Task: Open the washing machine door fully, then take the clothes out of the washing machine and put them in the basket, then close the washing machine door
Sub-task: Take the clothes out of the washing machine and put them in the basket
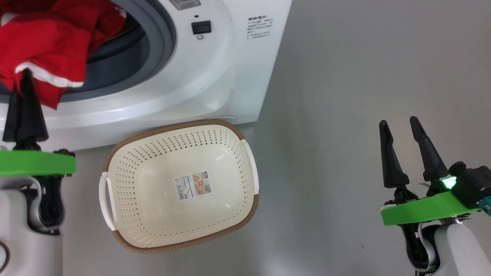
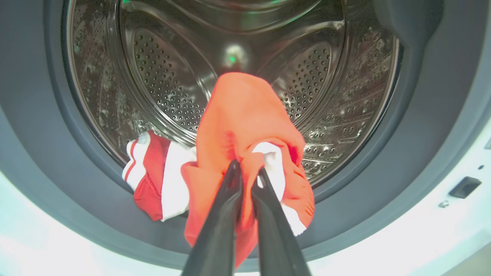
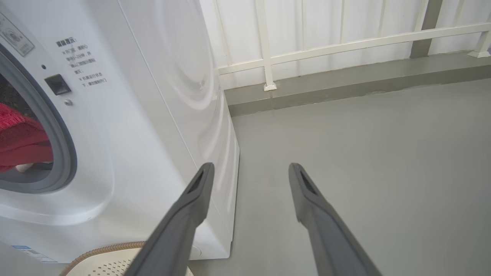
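Note:
My left gripper (image 2: pixel 247 168) is shut on a red garment with white trim (image 2: pixel 245 126), held at the mouth of the washing machine (image 1: pixel 215 76); the cloth hangs over the grey gasket (image 1: pixel 157 42). In the head view that gripper (image 1: pixel 23 76) stands just under the red clothes (image 1: pixel 46 42). A second red-and-white piece (image 2: pixel 153 180) lies on the drum's lower lip. The steel drum (image 2: pixel 172 84) is otherwise bare. The cream basket (image 1: pixel 180 184) sits empty on the floor before the washer. My right gripper (image 1: pixel 399 124) is open over the bare floor, far right of the basket. The door is out of view.
Grey floor (image 1: pixel 345 115) stretches to the right of the washer. A white railing (image 3: pixel 345 42) and a low kerb (image 3: pixel 345 82) run behind it. The basket's rim (image 3: pixel 103 251) touches the washer's base.

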Robot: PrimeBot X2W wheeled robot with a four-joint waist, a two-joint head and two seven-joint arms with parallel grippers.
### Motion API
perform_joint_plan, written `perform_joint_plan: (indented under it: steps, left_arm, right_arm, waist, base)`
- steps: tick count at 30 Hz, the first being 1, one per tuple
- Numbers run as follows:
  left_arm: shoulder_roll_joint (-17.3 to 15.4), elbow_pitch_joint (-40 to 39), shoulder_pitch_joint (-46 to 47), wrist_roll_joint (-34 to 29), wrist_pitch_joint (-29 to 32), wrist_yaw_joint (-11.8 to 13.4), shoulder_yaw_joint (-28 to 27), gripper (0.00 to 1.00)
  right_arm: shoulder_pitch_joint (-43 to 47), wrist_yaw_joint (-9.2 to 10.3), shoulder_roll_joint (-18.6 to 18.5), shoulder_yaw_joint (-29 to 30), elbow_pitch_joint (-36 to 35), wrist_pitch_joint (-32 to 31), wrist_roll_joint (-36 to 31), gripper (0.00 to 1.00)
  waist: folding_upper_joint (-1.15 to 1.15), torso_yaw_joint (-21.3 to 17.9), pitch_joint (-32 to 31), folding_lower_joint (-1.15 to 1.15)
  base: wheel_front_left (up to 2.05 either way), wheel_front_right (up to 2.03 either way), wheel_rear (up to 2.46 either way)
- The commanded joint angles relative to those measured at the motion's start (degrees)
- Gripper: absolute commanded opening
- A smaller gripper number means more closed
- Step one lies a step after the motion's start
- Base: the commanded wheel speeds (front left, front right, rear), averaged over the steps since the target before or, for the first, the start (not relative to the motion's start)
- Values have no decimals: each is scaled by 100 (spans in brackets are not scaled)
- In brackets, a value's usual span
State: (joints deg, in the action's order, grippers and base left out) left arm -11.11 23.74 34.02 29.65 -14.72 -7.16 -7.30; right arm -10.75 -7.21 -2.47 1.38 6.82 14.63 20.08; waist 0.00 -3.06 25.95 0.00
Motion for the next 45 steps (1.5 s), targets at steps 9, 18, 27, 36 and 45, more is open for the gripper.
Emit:
perform_joint_plan:
  steps: [9, 18, 27, 36, 45]
  left_arm:
    - [47, -1317, -855, 59, -28, -33, -238, 0]
    - [297, -2375, -1342, 33, -28, -33, -299, 0]
    - [498, -3201, -1745, -64, -28, -33, -219, 0]
    - [491, -2267, -1929, -136, -28, -33, 124, 0]
    - [397, -1021, -1895, -118, -28, -33, 673, 0]
  right_arm:
    - [145, -28, -41, 9, -115, 37, -81, 100]
    - [173, -28, -41, 61, -129, 37, -106, 100]
    - [156, -28, -41, 71, -154, 37, -137, 100]
    - [90, -28, -41, -42, -133, 37, -93, 100]
    - [44, -28, -41, -144, -164, 37, -13, 100]
  waist:
    - [0, 161, -146, 0]
    - [0, 276, -172, 0]
    - [0, 335, -119, 0]
    - [0, 259, -21, 0]
    - [0, 107, 198, 0]
  base:
    - [0, 0, 0]
    - [0, 0, 0]
    - [0, 0, 0]
    - [0, 0, 0]
    - [0, 0, 0]
